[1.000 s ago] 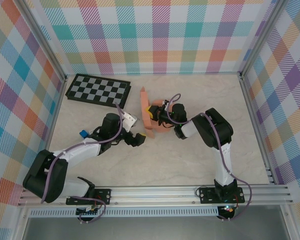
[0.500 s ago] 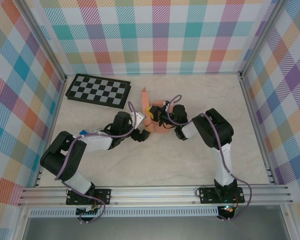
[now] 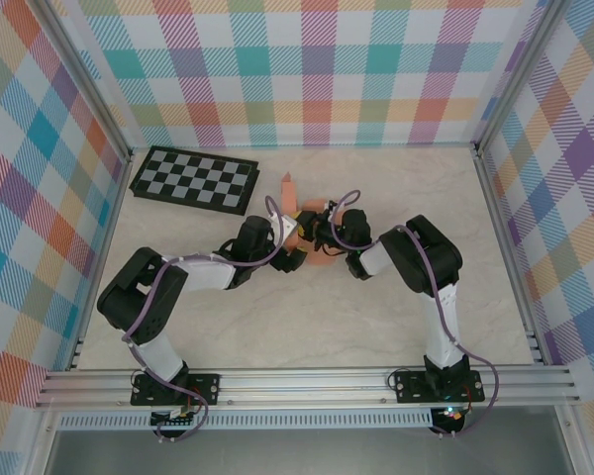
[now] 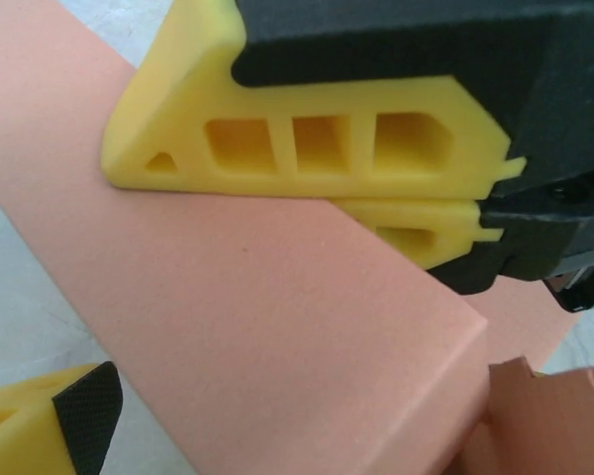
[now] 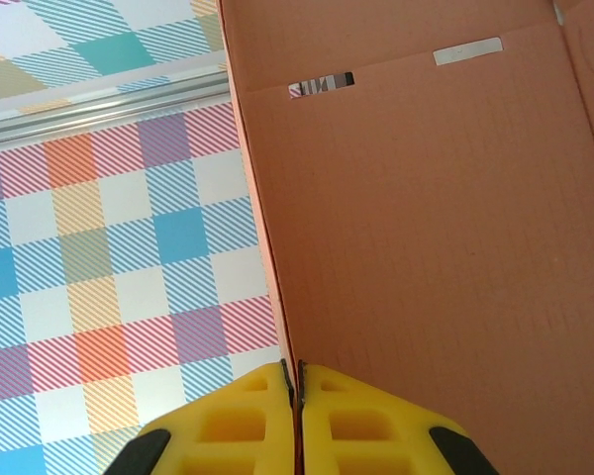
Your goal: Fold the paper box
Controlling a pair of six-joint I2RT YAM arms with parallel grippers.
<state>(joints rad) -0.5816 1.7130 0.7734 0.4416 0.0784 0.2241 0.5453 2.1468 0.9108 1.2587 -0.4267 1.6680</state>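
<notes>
Jaws of the right gripper (image 5: 295, 391) pinch a raised panel of the box (image 5: 426, 247) mid-way across the table (image 3: 376, 317), the left gripper (image 3: 293, 253) gapes beside it; folding seems partway, flaps unclosed.

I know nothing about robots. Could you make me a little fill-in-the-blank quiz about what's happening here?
The right claw is ___ on an edge of the paper box.
The left claw, close beside the box, has its fingers ___.
The checkerboard lies in the far ___ corner of the table.
Missing words: shut; open; left.
</notes>
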